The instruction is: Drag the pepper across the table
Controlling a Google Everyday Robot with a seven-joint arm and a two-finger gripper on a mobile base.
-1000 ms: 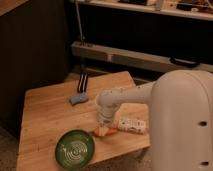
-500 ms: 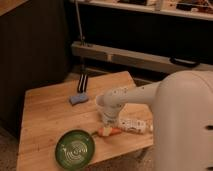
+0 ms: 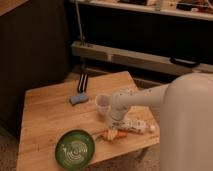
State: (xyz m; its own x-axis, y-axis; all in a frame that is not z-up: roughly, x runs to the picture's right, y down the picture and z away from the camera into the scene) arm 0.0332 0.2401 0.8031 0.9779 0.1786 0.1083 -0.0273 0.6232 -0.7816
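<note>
The pepper [image 3: 113, 134] is a small orange piece with a greenish tip pointing left. It lies on the light wooden table [image 3: 45, 120] near the front edge, just right of the green bowl [image 3: 75, 148]. My gripper [image 3: 116, 127] reaches down from the white arm on the right. It sits directly over the pepper's middle and hides part of it.
A white cup [image 3: 103, 103] stands just behind the gripper. A blue sponge [image 3: 78, 99] lies at mid-back, with a dark striped object [image 3: 82, 82] behind it. A white packet [image 3: 138, 126] lies right of the pepper. My white body [image 3: 187, 130] fills the right side.
The gripper and the pepper have shifted a little to the right and toward the front edge. The bowl, cup and sponge have not moved.
</note>
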